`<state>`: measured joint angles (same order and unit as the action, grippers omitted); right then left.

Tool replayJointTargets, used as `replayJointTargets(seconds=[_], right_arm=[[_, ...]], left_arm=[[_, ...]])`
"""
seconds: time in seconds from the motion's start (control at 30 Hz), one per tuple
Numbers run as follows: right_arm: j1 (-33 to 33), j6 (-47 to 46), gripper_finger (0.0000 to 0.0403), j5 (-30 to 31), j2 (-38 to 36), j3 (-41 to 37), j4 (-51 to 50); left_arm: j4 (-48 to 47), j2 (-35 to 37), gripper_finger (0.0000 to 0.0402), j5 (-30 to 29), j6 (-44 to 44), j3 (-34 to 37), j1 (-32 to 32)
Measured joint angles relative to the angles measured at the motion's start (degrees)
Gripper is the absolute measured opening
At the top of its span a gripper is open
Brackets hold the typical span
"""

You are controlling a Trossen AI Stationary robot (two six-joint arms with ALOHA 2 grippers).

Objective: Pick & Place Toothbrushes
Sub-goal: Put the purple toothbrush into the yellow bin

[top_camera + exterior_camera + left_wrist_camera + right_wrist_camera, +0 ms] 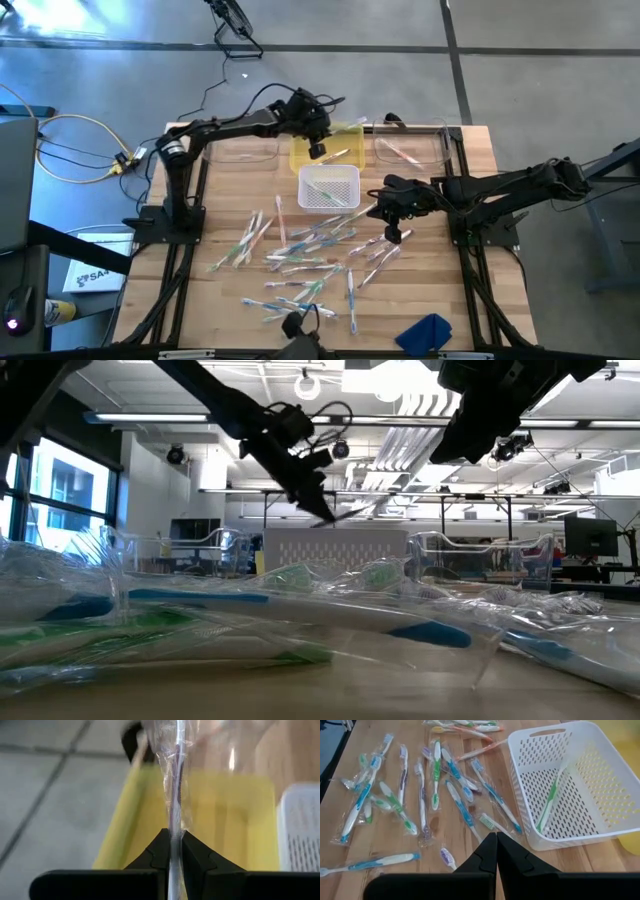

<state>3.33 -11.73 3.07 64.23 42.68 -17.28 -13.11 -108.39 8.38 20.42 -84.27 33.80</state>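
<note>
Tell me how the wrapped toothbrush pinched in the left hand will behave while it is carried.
The toothbrush is probably stiff: it stands straight up from the left hand without drooping. Its clear wrapper looks glossy and loose, so it may slide or twist in that narrow pinch. It is likely light, since the thin tips hold it over the yellow tray.

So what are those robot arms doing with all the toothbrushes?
They are sorting them. The left tool is pinching one wrapped toothbrush and holding it above the yellow bin. The right tool is shut and empty, hanging over the pile of toothbrushes on the wooden table. One green toothbrush already lies in the white basket.
</note>
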Motion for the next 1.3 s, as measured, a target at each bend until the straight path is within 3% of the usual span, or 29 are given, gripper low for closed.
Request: replayJointTargets(seconds=[0.33,0.93,1.3], right_arm=[[0.0,0.5,0.0002,0.2,0.0,0.0,-0.1],[0.0,2.6,0.0002,0.2,0.0,0.0,-0.1],[0.0,1.5,0.0002,0.0,0.0,0.0,-0.1]], left_arm=[[-6.2,-0.6,0.0022,-6.3,-8.1,-0.5,0.1],[-7.1,-0.6,0.0022,-6.6,-10.4,-0.5,-0.5],[-6.7,-6.6,0.0022,-4.7,-10.4,-0.4,-0.4]])
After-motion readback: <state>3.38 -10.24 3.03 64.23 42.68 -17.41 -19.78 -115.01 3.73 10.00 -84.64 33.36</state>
